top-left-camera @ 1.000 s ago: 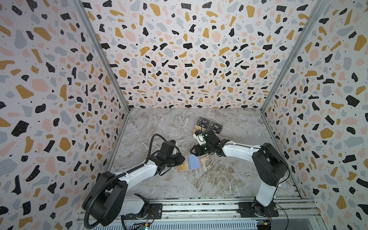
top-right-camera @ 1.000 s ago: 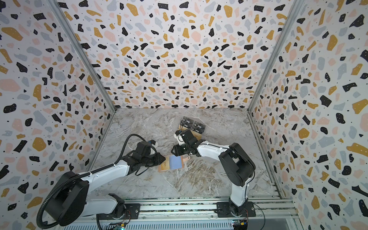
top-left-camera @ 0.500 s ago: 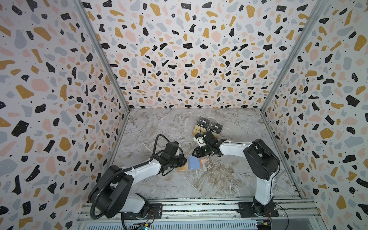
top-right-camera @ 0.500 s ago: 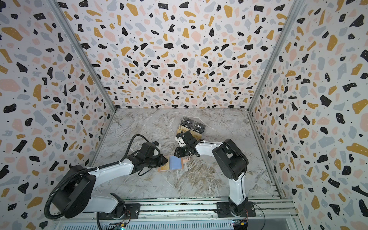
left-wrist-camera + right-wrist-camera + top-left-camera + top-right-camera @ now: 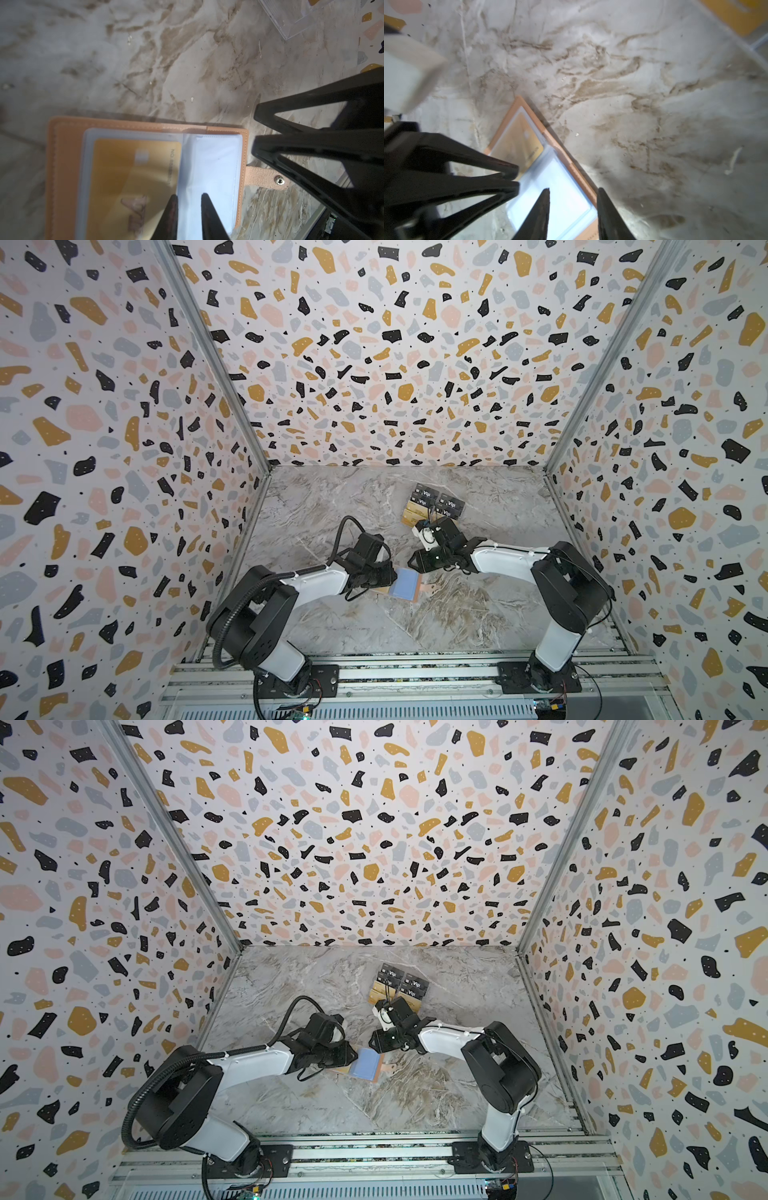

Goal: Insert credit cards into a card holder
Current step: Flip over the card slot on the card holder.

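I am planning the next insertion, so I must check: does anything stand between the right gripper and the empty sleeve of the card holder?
Nothing visible. The right gripper hovers open over the empty sleeve of the card holder. The left gripper sits to the side, at the fold beside the inserted gold card.

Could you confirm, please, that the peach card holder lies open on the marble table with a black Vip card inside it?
Not quite: the left wrist view shows a gold credit card inside, not a black Vip one. The peach card holder does lie open on the marble table.
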Robot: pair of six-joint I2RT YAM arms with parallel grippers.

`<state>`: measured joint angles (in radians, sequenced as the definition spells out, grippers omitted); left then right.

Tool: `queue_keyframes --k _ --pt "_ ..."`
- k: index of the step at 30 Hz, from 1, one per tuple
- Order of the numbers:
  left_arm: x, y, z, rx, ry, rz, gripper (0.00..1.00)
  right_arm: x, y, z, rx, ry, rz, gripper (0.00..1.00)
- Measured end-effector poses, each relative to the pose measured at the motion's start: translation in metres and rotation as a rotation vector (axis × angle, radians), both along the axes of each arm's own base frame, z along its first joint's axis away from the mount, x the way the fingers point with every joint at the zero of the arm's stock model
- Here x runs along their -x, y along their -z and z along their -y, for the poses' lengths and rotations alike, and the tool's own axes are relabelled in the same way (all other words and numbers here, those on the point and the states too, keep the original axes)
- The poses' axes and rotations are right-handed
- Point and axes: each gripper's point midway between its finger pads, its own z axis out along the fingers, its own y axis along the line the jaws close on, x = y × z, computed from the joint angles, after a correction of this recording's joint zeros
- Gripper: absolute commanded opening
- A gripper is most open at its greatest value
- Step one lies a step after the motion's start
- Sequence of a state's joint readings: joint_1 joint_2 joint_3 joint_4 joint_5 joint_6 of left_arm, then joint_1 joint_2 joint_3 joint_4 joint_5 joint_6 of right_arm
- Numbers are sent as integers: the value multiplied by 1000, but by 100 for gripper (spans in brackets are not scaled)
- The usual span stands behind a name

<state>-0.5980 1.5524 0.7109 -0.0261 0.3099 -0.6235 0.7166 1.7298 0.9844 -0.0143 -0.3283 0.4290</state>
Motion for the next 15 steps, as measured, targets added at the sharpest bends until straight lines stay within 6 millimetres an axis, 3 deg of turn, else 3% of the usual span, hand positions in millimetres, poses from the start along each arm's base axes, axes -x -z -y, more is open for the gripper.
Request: queue_keyframes --k 3,5,11,15 --pt "-3 -1 5 -10 43 11 28 13 -14 -6 -28 -4 11 39" --pt "-4 0 7 -13 69 11 29 28 -12 -8 -33 -9 -13 39" --pt "3 11 9 -34 130 -17 30 77 34 10 10 14 -174 38" --pt "4 13 10 -32 149 -20 30 79 38 12 3 37 -194 37"
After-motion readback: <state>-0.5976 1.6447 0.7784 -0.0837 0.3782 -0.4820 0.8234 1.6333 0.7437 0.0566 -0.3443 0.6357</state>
